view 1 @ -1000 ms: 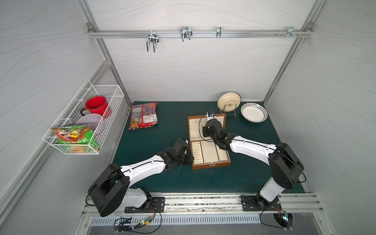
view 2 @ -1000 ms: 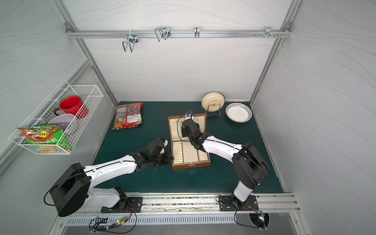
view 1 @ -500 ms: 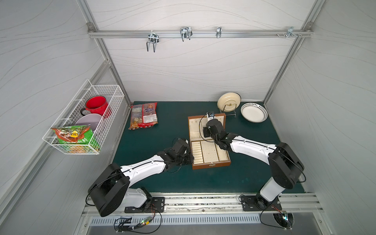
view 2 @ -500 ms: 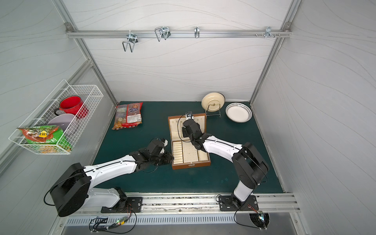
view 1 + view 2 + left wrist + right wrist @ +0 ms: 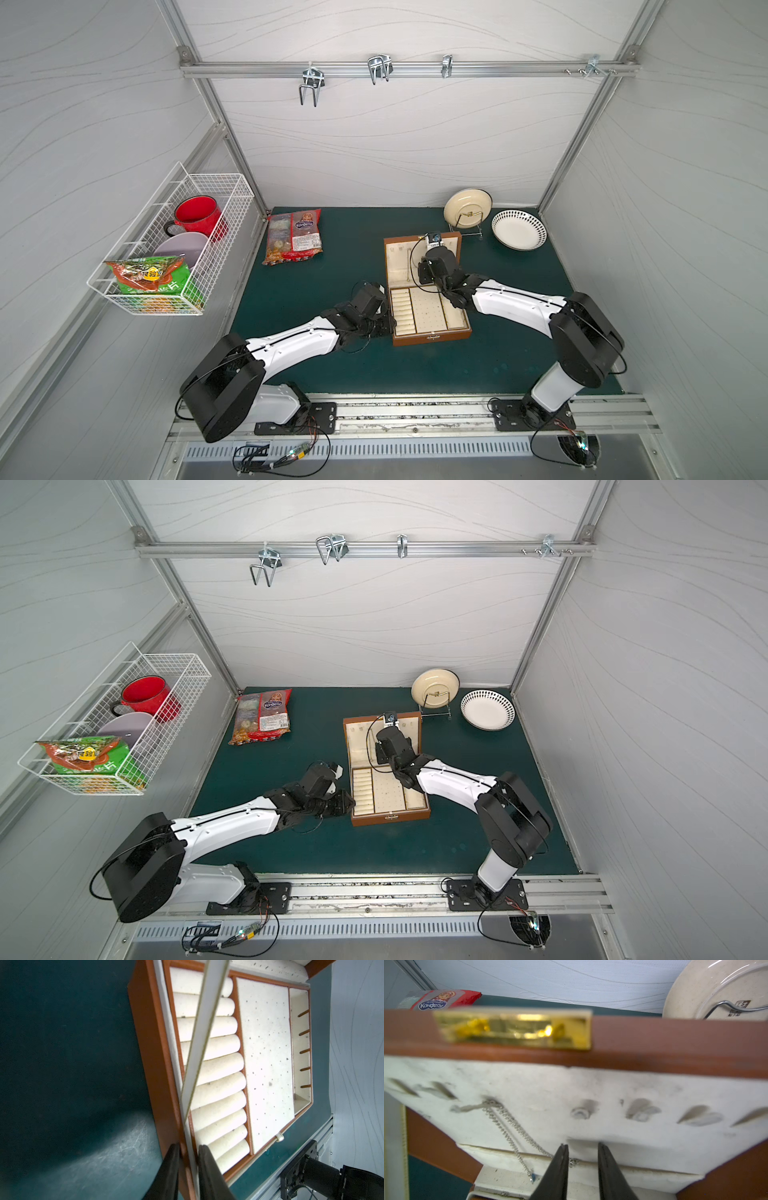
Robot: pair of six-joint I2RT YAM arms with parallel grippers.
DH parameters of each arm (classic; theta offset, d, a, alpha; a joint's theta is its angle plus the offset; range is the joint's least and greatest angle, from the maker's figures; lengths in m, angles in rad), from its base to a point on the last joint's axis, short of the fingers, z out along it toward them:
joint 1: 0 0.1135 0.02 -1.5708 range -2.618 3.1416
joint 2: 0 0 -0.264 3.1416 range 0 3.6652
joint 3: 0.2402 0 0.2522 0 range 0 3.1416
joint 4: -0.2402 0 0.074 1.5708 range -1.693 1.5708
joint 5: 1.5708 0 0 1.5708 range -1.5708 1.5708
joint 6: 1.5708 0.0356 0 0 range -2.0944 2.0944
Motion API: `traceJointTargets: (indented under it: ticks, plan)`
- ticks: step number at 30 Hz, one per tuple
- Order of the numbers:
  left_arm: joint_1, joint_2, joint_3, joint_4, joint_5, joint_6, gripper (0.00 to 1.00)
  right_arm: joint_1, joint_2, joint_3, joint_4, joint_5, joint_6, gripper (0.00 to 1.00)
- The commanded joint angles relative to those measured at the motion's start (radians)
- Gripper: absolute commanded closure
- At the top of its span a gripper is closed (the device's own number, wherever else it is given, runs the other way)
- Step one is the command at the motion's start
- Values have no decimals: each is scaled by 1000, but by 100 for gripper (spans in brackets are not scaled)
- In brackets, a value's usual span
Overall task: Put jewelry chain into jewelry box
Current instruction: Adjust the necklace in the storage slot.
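- jewelry chain hangs looped over a hook inside the jewelry box lid, just ahead of the right gripper
- its loose end drops right beside one finger
- right gripper jaws are apart, nothing between them
- left gripper is pinched on the box's side wall, a finger on either side

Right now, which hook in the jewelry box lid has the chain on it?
The jewelry box's hook just on the candy bag's side of the right gripper: the jewelry chain loops over it. The one straight ahead and the rest are bare.
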Motion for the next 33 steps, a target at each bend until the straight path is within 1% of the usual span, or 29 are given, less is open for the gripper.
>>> traceJointTargets:
  ticks: [1, 3, 7, 10, 11, 12, 14, 17, 20, 23, 25, 27, 28, 29, 30, 32, 33]
  plan:
    - [-7, 14, 8, 14, 8, 3, 79, -8, -49, -7, -32, 3, 11, 70]
    - [-9, 14, 10, 9, 8, 5, 79, -19, -58, -20, -36, -17, 24, 70]
    - [-8, 15, 17, -4, 4, 13, 79, -80, -76, -35, -75, -139, 95, 70]
    - [-8, 18, 14, -3, 4, 17, 79, -101, -78, -20, -111, -208, 104, 70]
    - [-8, 18, 12, -2, 4, 16, 79, -102, -75, -18, -101, -245, 81, 69]
    - [-8, 20, 11, -2, 4, 17, 79, -104, -66, -14, -94, -292, 30, 67]
    - [-8, 24, 13, -3, 6, 20, 79, -105, -43, 1, -101, -336, -57, 65]
    - [-7, 30, 22, -19, 3, 21, 79, -105, -42, -40, -24, -424, -218, 62]
    - [-7, 33, 23, -27, -1, 22, 79, -104, -39, -70, 36, -469, -326, 57]
    - [-8, 36, 22, -27, 3, 21, 79, -114, -19, -60, 36, -492, -386, 53]
    - [-9, 33, 22, -28, 3, 21, 79, -132, -8, -52, 34, -557, -396, 51]
    - [-7, 32, 22, -29, 2, 19, 79, -160, 0, -55, 44, -630, -410, 40]
    - [-6, 31, 22, -28, 4, 19, 79, -170, 4, -54, 39, -659, -413, 38]
    - [-8, 31, 22, -27, 4, 20, 79, -178, 10, -49, 27, -674, -446, 37]
    - [-8, 31, 22, -27, 5, 19, 79, -182, 20, -41, 12, -676, -460, 37]
    - [-8, 31, 22, -27, 4, 19, 79, -186, 31, -38, -8, -671, -501, 31]
    - [-7, 31, 22, -25, 4, 20, 79, -185, 35, -42, -11, -666, -517, 30]
